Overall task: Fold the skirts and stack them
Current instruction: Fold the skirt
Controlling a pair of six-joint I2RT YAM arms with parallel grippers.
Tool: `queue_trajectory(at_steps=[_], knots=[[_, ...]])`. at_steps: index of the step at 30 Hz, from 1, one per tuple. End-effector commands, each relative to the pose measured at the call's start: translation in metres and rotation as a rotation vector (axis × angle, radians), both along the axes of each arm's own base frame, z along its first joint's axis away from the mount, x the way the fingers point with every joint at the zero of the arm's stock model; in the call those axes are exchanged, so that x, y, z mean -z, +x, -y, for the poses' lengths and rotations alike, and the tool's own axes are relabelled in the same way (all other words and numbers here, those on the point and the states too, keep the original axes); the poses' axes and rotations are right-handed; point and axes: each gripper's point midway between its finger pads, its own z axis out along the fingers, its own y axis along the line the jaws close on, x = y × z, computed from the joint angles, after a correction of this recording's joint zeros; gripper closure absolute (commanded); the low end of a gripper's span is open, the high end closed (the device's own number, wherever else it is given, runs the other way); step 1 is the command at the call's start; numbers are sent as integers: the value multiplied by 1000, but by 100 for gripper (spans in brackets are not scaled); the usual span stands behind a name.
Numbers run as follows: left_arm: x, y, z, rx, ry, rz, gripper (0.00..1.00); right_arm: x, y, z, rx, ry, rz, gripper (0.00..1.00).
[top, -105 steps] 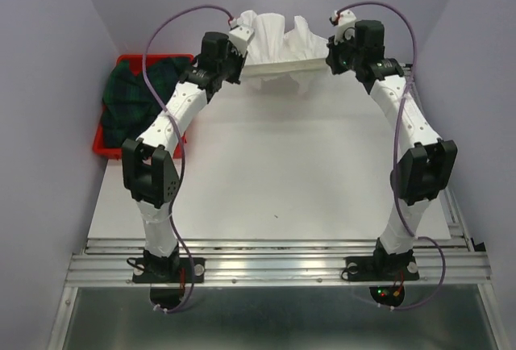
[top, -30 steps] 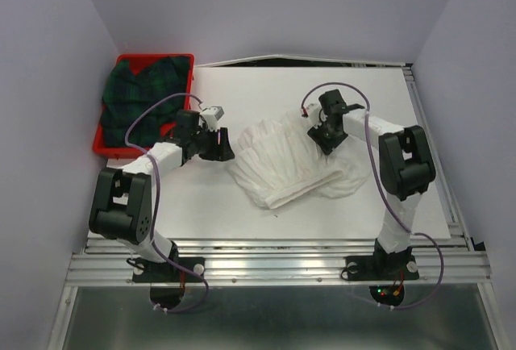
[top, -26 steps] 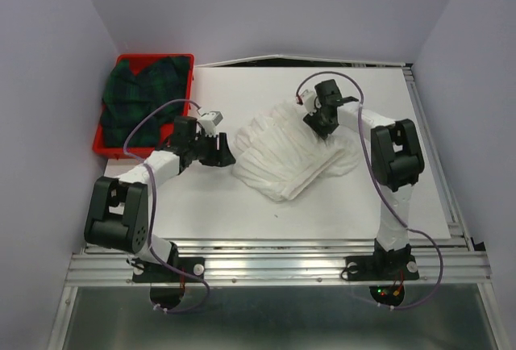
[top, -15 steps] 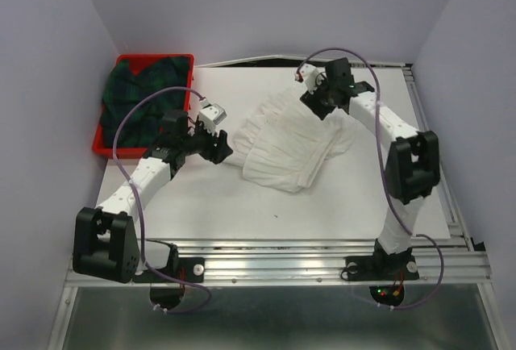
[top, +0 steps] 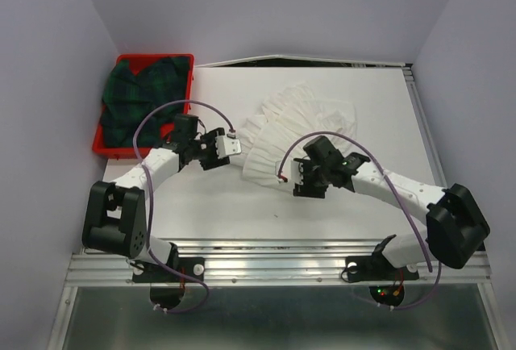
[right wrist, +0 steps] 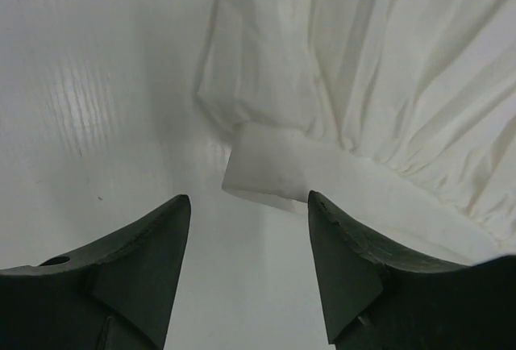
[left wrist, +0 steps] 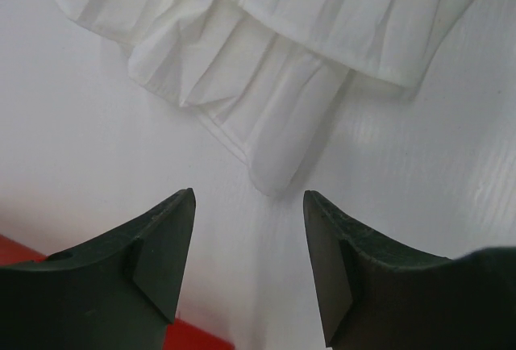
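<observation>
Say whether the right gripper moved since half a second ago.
Yes. The right gripper came nearward, from level with the tray middle to past its near rim.

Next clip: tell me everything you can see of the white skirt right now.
The white skirt is thin, pleated cloth with tiered ruffles. It lies rumpled and partly folded over itself on the white table, toward the far side. A plain flat band shows at its near edge, just ahead of the open right claw. A folded corner points toward the open left claw. Neither claw grips it.
</observation>
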Motion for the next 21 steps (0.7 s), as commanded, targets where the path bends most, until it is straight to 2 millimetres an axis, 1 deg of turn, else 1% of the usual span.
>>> queue_trajectory(at_steps=[1,2,3,8,10,12,15,16,17,19,20,21], knots=[[7,1,3,186,100,143,32,-6,27,-10,-36,-6,169,33],[13,2,2,222,132,165,32,2,25,-13,-63,-18,173,33],[20,-1,1,241,148,164,32,6,23,-16,-78,-22,172,32],[40,2,4,308,207,185,32,26,20,-14,-92,-38,158,34],[44,4,7,322,219,200,32,29,23,-15,-89,-36,174,36],[53,6,8,327,230,187,33,36,20,-16,-99,-43,170,39],[54,14,17,322,221,193,34,43,21,-14,-94,-52,174,44],[53,20,18,316,226,210,37,43,22,-15,-91,-47,178,45],[57,22,19,312,233,203,39,43,22,-15,-91,-46,179,48],[54,27,21,302,226,205,41,43,20,-17,-97,-48,177,48],[54,28,22,294,221,200,45,43,20,-17,-96,-49,182,49],[55,29,21,293,224,197,49,39,20,-17,-97,-40,189,58]])
